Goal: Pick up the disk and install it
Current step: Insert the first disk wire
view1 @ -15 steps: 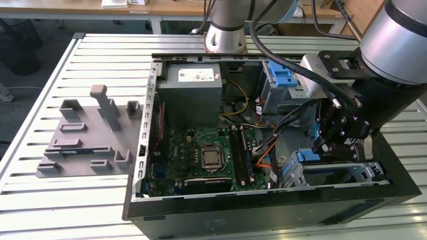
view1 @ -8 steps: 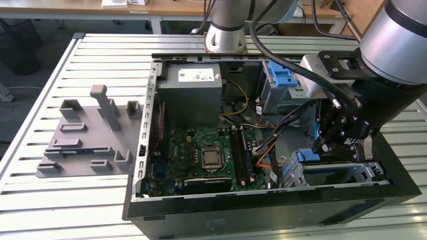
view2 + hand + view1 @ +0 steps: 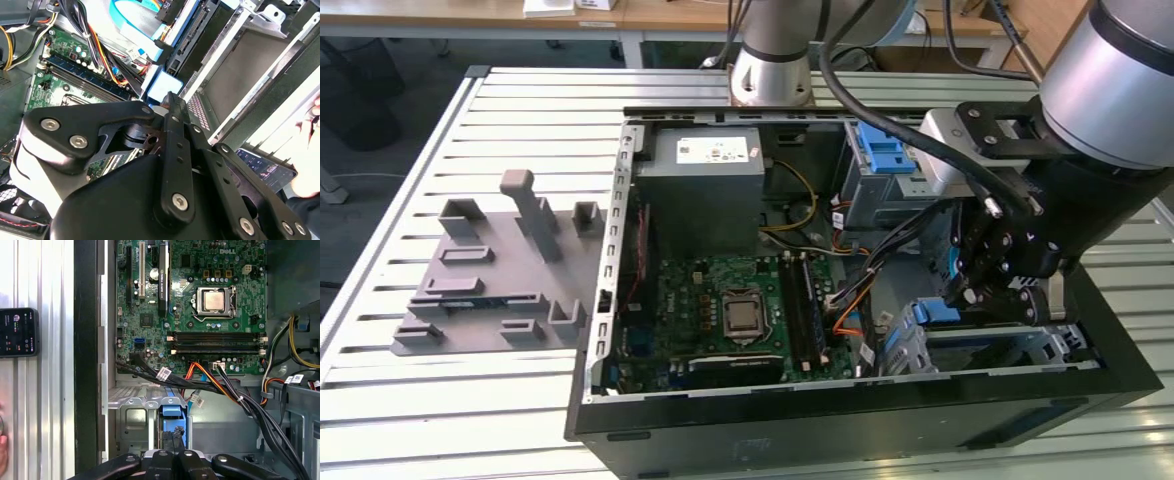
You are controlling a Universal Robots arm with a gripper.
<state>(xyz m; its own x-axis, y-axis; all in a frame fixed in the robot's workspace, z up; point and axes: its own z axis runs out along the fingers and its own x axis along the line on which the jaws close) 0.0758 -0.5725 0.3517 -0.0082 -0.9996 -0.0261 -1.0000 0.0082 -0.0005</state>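
The disk sits on edge in the drive bay at the case's front corner, on the exterior view's right. Its blue bracket (image 3: 172,412) shows between the metal bay walls, and as a blue piece (image 3: 937,312) just under the black gripper (image 3: 977,298). In the first wrist view the gripper (image 3: 173,439) has its two fingers close together on the disk's edge. In the second wrist view a black finger (image 3: 172,130) ends against the pale, blue-rimmed end of the disk (image 3: 161,86). Most of the disk's body is hidden by the bay and the gripper.
The open case holds a green motherboard (image 3: 734,310), a grey power-supply box (image 3: 707,170), a silver cage with a blue latch (image 3: 887,155) and cable bundles (image 3: 907,235) beside the bay. A grey fixture (image 3: 494,270) lies on the slatted table. A dark handheld device (image 3: 17,332) and a hand (image 3: 307,135) are outside the case.
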